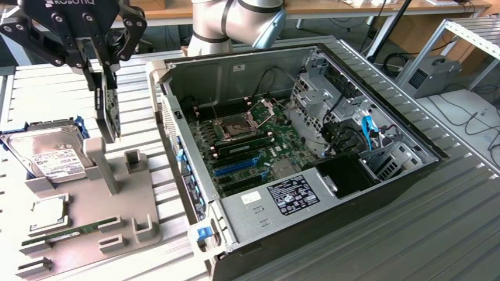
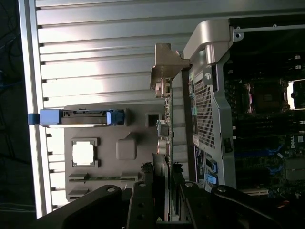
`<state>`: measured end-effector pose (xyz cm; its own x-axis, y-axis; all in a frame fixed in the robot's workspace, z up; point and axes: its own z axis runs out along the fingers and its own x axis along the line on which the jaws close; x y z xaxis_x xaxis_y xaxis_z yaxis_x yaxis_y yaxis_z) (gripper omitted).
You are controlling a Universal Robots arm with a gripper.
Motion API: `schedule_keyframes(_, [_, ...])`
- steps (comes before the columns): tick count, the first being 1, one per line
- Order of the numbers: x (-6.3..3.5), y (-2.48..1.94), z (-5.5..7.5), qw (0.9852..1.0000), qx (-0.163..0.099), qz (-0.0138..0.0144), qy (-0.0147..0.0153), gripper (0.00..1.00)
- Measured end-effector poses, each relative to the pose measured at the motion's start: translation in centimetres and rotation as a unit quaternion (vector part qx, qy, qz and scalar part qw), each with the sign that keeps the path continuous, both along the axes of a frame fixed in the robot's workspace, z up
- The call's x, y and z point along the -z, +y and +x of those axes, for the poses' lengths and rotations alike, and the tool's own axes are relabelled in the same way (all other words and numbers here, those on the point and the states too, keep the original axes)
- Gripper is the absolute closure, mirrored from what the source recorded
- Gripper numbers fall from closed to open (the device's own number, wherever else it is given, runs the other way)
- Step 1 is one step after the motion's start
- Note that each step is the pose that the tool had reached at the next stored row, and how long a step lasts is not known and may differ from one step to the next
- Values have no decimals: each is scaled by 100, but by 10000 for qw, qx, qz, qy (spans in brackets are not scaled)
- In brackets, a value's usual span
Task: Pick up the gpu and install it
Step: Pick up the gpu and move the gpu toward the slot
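The gpu (image 1: 109, 114) is a thin black card hanging on edge, lifted just above the grey holder block (image 1: 117, 199) at the exterior view's left. My gripper (image 1: 100, 65) is shut on its upper edge, a finger on each face. In the wrist view the gpu (image 2: 166, 119) runs edge-on away from my gripper (image 2: 165, 190), and its silvery bracket (image 2: 167, 64) is at the far end. The card hangs beside the outer wall of the open computer case (image 1: 312, 134), outside it.
On the holder lie a silver hard drive (image 1: 47, 157) in a blue carrier, a CPU chip (image 1: 47, 212) and a green RAM stick (image 1: 70, 231). Inside the case the motherboard has blue slots (image 1: 238, 167). The arm's base (image 1: 234, 23) stands behind the case.
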<state>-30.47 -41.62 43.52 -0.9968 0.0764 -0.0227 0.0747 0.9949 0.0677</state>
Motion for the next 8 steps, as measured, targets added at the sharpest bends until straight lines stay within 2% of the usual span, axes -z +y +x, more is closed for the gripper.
schedule_keyframes(8, [1, 0, 19, 10000, 0, 2, 0, 74])
